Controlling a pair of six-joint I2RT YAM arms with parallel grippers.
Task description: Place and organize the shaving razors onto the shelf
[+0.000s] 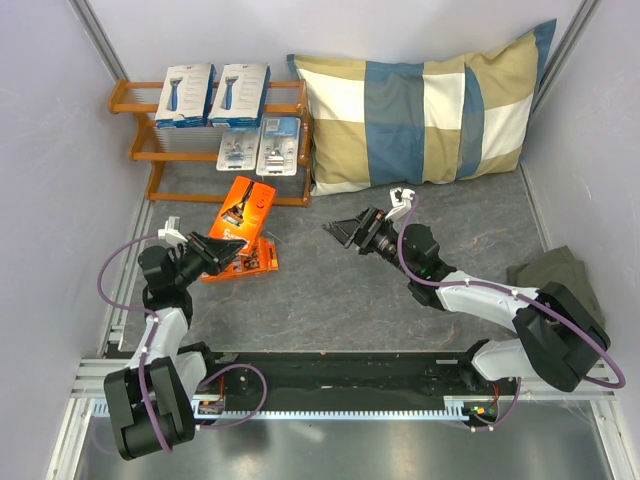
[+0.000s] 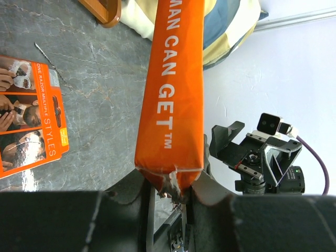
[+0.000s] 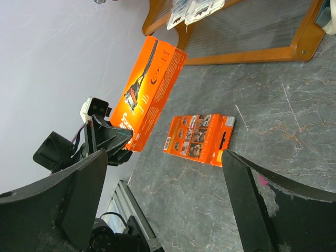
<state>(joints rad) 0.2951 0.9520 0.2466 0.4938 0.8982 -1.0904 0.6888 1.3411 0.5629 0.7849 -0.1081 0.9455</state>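
left fingers (image 1: 218,250): clamped on the torn lower edge of an orange pack (image 2: 173,79), one finger on each face. the pack rises edge-on out of the grip, clear of the bench (image 1: 380,310), its far end tilted towards the shelf (image 1: 135,97).

second orange pack (image 1: 255,262): flat on the bench, printed face up, just beside the left fingertips and partly under the held pack as seen from above. not gripped.

right fingers (image 1: 345,232): wide apart, nothing between them. they hang above the bench, well apart from the left fingers and pointing towards them; both orange packs lie ahead of the tips.

shelf, beyond the held pack's far end: two white boxes (image 1: 186,95) side by side on the top tier. two blister packs (image 1: 236,148) side by side on the tier below, directly under the boxes. lowest tier: contents cannot be told.

other items: checked pillow (image 1: 420,110) against the back wall, touching the shelf's end, behind the right fingers. dark green cloth (image 1: 555,275) at the bench edge by the right arm.
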